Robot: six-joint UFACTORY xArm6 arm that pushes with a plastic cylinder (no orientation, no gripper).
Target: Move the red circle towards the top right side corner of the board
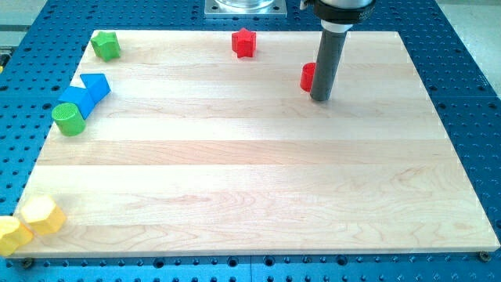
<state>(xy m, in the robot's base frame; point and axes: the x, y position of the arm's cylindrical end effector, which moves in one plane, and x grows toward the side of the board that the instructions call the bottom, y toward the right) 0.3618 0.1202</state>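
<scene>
The red circle (308, 76) lies on the wooden board (258, 157) in the upper right part, partly hidden behind my rod. My tip (320, 98) touches the board just right of and slightly below the red circle, right against it. The board's top right corner (398, 35) lies further to the view's right and top.
A red star (244, 42) sits near the top edge. A green star-like block (106, 45) is at the top left. Two blue blocks (95, 85) (75, 101) and a green cylinder (69, 118) cluster at the left edge. Two yellow blocks (43, 215) (11, 234) sit at the bottom left corner.
</scene>
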